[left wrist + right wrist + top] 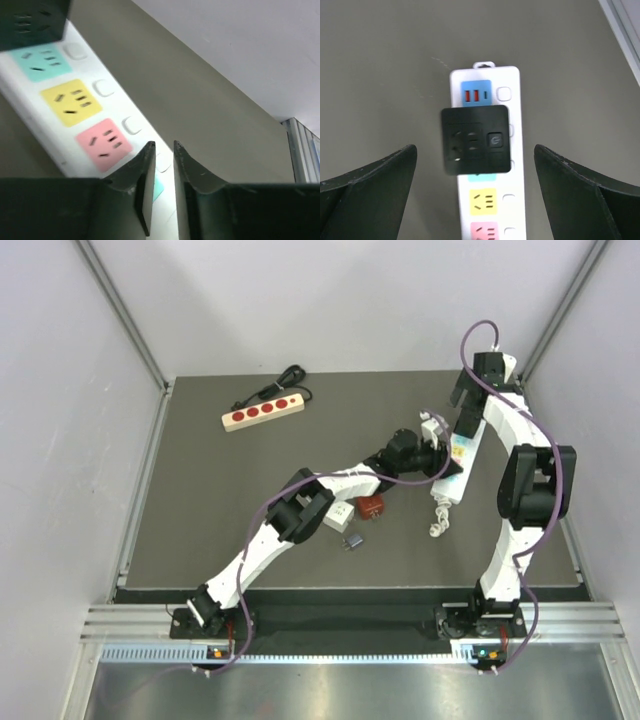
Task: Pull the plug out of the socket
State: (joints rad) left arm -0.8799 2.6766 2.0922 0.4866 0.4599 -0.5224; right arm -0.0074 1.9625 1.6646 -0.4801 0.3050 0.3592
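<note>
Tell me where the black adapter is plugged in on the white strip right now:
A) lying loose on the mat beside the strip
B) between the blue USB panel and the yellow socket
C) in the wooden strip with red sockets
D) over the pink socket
B: in the right wrist view the black adapter sits on the white strip just below the blue USB panel, with the yellow socket uncovered further down.

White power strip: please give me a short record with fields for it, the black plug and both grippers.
power strip: white, flat on the dark table
black plug: seated in the strip, beside the blue USB section
right gripper: open, jaws on either side of the plug, apart from it
left gripper: jaws a narrow gap apart, nothing seen between them, near the pink socket
</note>
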